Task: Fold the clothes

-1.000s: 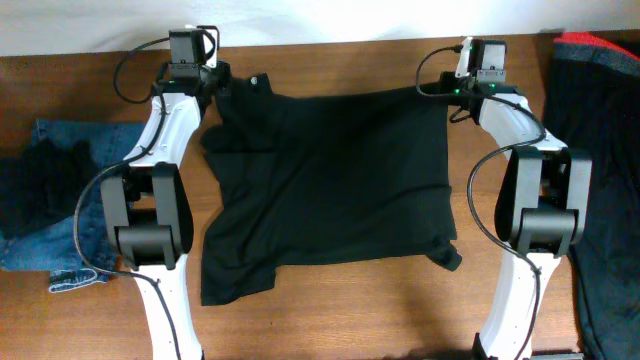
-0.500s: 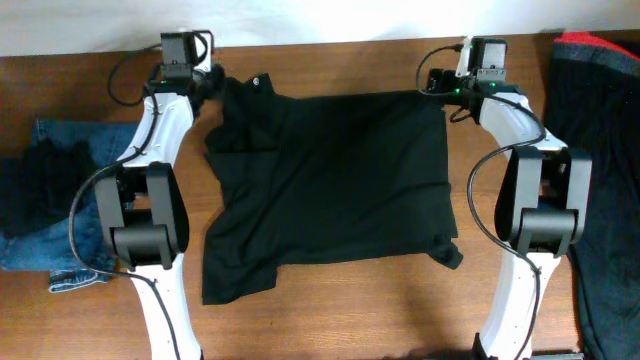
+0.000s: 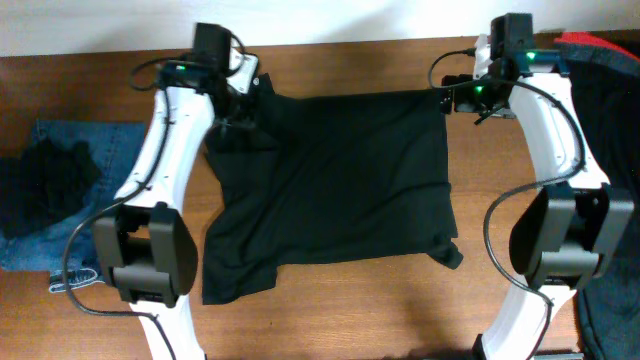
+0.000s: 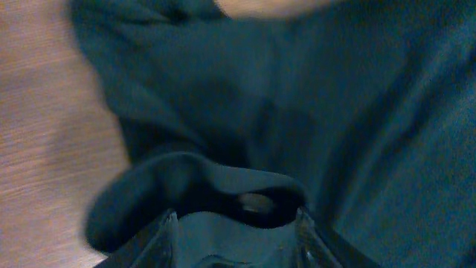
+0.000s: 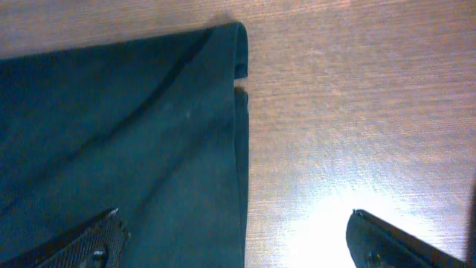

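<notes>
Okay, near edge first: the black garment (image 3: 340, 180) lies spread on the table (image 3: 340, 315), its hem rumpled, with the jeans (image 3: 55, 135) off to the left. Farther up, you have swung both arms inward within the last second: the left gripper (image 4: 234, 219) now sits over the far-left corner, fingers part open above a bunched fold. The right gripper (image 5: 234, 227) is spread wide and empty, straddling the far-right edge, so I judge the corners have just been let go and nothing is folded yet.
</notes>
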### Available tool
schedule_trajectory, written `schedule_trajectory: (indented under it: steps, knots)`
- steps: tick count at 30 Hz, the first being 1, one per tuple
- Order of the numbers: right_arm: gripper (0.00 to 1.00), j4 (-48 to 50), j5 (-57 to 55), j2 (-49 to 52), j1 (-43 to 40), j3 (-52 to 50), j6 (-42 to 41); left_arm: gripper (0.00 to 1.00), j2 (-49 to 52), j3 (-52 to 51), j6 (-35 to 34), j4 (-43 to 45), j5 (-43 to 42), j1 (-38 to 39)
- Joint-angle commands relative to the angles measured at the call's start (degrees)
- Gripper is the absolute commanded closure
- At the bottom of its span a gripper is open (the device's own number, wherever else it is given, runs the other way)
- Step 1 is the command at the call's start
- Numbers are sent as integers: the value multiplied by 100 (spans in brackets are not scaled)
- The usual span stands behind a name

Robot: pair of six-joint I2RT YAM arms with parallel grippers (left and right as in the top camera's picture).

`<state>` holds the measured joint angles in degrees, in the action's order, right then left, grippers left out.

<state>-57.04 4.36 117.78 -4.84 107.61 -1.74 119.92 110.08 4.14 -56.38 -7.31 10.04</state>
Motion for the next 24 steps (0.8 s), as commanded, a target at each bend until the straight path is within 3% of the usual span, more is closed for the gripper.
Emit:
schedule_trajectory:
  steps: [1,5,19,20,22,24]
  knots:
    - [2,-354,-122,-31,-15,28,44,47,321,-131,216,0,-76,317]
    - [1,-566,-258,-31,-17,28,52,46,651,-131,-94,-17,-83,407]
    - [1,-619,-269,-31,-17,28,109,47,1134,-131,-90,-267,214,450]
    - [1,-608,-269,-31,-17,28,109,53,1132,-129,-90,-291,216,481]
    - [1,-601,-269,-31,-17,28,109,79,1132,-129,-85,-369,219,511]
    - [1,-603,-269,-31,-15,28,109,97,1132,-129,-85,-503,232,514]
